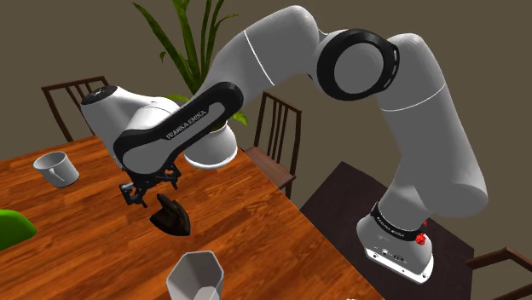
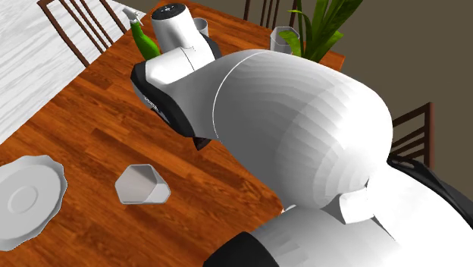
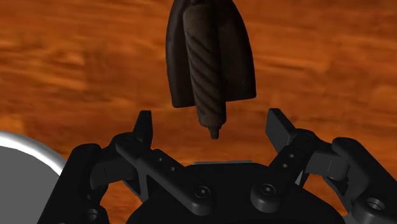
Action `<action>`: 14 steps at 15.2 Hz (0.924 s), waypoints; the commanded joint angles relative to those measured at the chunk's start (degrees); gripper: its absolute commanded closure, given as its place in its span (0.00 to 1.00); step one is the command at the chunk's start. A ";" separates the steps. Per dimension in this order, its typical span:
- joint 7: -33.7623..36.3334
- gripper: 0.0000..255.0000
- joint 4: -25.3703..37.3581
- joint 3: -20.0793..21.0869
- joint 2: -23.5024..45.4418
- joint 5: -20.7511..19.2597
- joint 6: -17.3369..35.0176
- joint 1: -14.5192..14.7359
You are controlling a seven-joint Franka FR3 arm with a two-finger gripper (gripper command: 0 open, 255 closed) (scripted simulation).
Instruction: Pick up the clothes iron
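Note:
The clothes iron (image 1: 170, 214) is small and dark brown, lying flat on the wooden table (image 1: 77, 256). In the wrist view the iron (image 3: 210, 57) shows a ribbed handle along its back, and it lies just beyond the fingertips. My black gripper (image 1: 145, 195) hangs just above the table, close beside the iron on the shoulder view's left. Its fingers stand wide apart in the wrist view, the gripper (image 3: 213, 127) open with nothing between them, and the iron's handle end sits between and ahead of the tips without touching them.
A white faceted cup (image 1: 195, 274) stands near the table's front edge, a white mug (image 1: 56, 168) at the far left, a white bowl (image 1: 210, 152) behind the arm. A green object (image 1: 14, 228) sits at the left edge. Chairs (image 1: 274, 129) and a plant (image 1: 192, 43) stand behind. A plate (image 2: 26, 196) lies on the table.

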 commanded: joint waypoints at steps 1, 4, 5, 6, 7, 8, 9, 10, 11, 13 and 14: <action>0.16 0.00 -0.19 -0.29 1.02 -0.36 1.20 0.10; 0.20 1.00 -0.27 -0.29 0.99 -0.37 1.25 0.11; 0.19 1.00 -0.30 -0.29 0.97 -0.37 1.26 0.09; 0.19 1.00 -0.28 -0.29 0.98 -0.37 1.24 0.10; 0.19 1.00 -0.28 -0.29 0.98 -0.37 1.24 0.10; 0.21 1.00 -0.31 -0.28 0.97 -0.37 1.26 0.10; 0.21 1.00 -0.31 -0.28 0.96 -0.36 1.25 0.11; 0.21 1.00 -0.30 -0.28 0.96 -0.36 1.25 0.11; 0.22 1.00 -0.33 -0.28 0.94 -0.36 1.25 0.11; 0.16 1.00 -0.19 -0.29 1.02 -0.36 1.20 0.10; 0.07 1.00 -0.12 -0.17 0.58 -0.21 0.71 0.03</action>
